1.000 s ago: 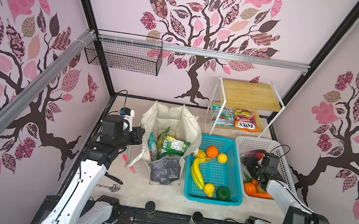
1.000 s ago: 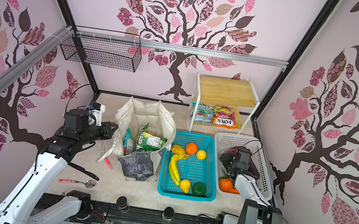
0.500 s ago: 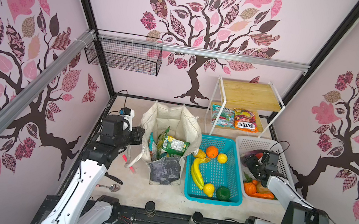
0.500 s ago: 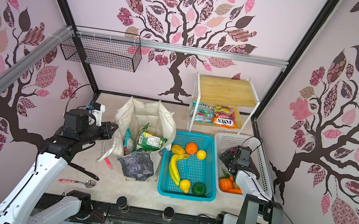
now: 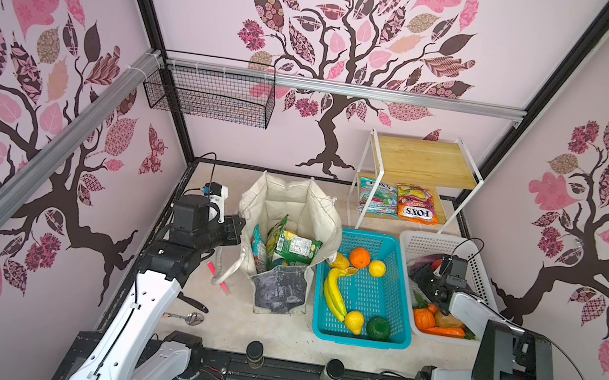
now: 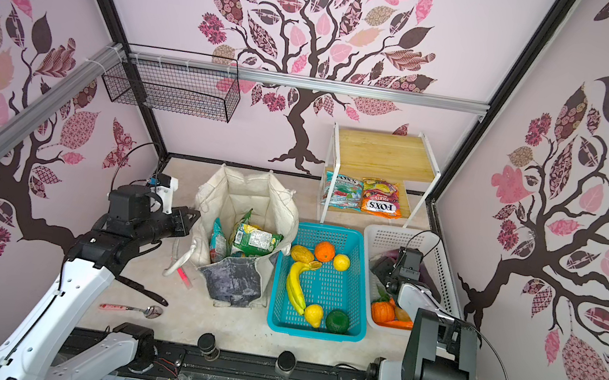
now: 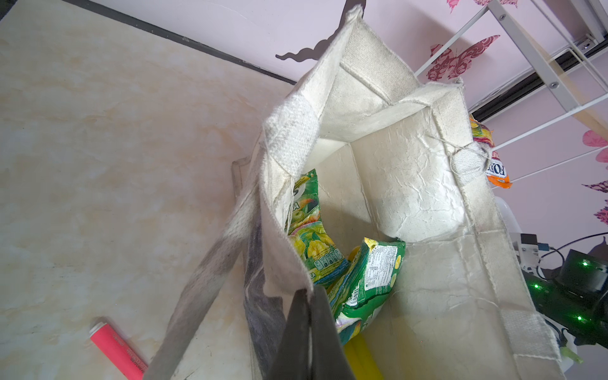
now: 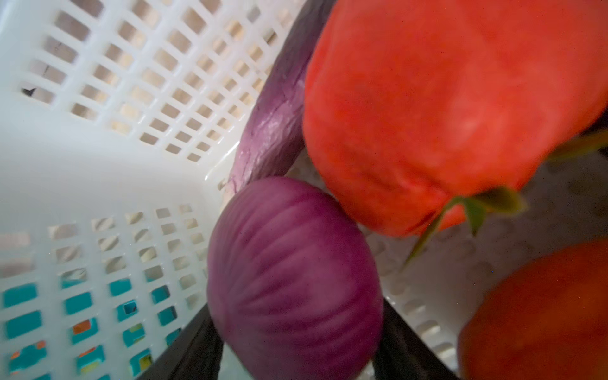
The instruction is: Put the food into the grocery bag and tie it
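Observation:
The cream grocery bag stands open left of the middle in both top views. Green snack packets lie inside it. My left gripper is shut on the bag's near rim. My right gripper is down in the white basket. It is closing on the purple onion, with a finger against each side. A red tomato and a purple eggplant lie right beside the onion.
Between bag and white basket, a teal basket holds bananas, an orange and lemons. Behind stands a wooden rack with candy packets. A pink marker, a knife and a spoon lie at the left.
My right gripper has shifted slightly toward the back inside the white basket. The left arm and the bag have not moved.

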Motion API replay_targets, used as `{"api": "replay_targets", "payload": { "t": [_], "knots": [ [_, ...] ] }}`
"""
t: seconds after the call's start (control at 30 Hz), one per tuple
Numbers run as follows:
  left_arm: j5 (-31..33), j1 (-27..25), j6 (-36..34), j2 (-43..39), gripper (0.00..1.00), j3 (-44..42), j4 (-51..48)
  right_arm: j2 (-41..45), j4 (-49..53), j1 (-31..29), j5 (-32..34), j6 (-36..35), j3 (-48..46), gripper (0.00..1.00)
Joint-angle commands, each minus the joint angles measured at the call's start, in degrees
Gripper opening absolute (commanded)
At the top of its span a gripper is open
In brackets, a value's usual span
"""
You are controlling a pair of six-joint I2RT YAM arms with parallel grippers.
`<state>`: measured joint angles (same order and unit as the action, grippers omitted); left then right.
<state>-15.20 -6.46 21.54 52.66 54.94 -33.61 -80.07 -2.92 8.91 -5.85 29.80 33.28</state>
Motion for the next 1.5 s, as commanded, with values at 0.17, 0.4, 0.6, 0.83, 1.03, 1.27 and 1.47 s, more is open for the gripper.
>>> {"api": "replay_targets", "payload": {
  "t": [0.17, 0.4, 0.6, 0.83, 1.03, 1.27, 1.47],
  "knots": [
    [0.17, 0.09, -0.80, -0.38, 0.00, -0.88, 0.46, 2.10, -1.95, -0.03, -1.00, -0.59, -0.29, 0.46],
    [0.17, 0.12, -0.82, -0.41, 0.00, -0.85, 0.47, 6.19, -0.80, -0.03, -1.97, 0.32, -0.76, 0.41],
    [0.11, 0.07, -0.86, -0.37, 0.00, -0.84, 0.40, 13.43, 3.34, -0.03, -2.21, 0.36, 0.15, 0.40],
    [0.06, 0.05, -0.80, -0.61, 0.00, -0.88, 0.47, 15.35, 4.49, -0.01, -0.82, -0.77, -0.04, 0.42],
    [-0.09, 0.05, -0.84, -0.41, 0.00, -0.89, 0.47, 11.35, 6.71, -0.03, 1.33, -2.03, 3.06, 0.73],
    [0.27, 0.06, -0.94, -0.57, 0.00, -0.88, 0.36, 7.17, 7.14, -0.03, 2.62, -3.48, 3.19, 0.85],
    [0.50, 0.10, -0.91, -0.66, 0.00, -0.88, 0.38, 0.98, 8.23, -0.03, -0.22, -5.04, 5.51, 0.77]
  ]
}}
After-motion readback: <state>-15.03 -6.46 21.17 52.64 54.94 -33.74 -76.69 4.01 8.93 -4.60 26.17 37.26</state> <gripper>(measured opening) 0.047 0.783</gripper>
